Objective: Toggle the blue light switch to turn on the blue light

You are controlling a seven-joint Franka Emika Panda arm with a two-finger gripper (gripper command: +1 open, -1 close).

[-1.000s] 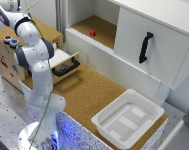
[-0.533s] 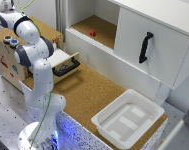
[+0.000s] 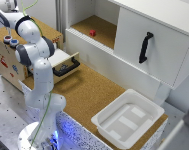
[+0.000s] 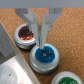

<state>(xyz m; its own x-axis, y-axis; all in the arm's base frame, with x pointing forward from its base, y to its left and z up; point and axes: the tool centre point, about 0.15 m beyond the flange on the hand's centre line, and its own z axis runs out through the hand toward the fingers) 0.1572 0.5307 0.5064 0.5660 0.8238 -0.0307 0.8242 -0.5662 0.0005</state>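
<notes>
The small round blue light switch (image 4: 45,54) has a deep blue cap set in a pale silvery ring. Beside it, the round red push-button (image 4: 24,34) is dark red with the same pale ring, and the round green push-button (image 4: 66,79) shows bright green at the picture's edge. The tool (image 4: 41,38) has pale grey, faintly translucent fingers. The cork-covered worktop (image 3: 89,90) is speckled tan-brown. The wooden box (image 3: 9,62) is light brown with small red and blue marks on its side. The rectangular plastic tray (image 3: 128,118) is white. The cabinet door (image 3: 151,47) is white with a black handle (image 3: 145,47). The robot arm (image 3: 36,65) is white with dark grey joints.
</notes>
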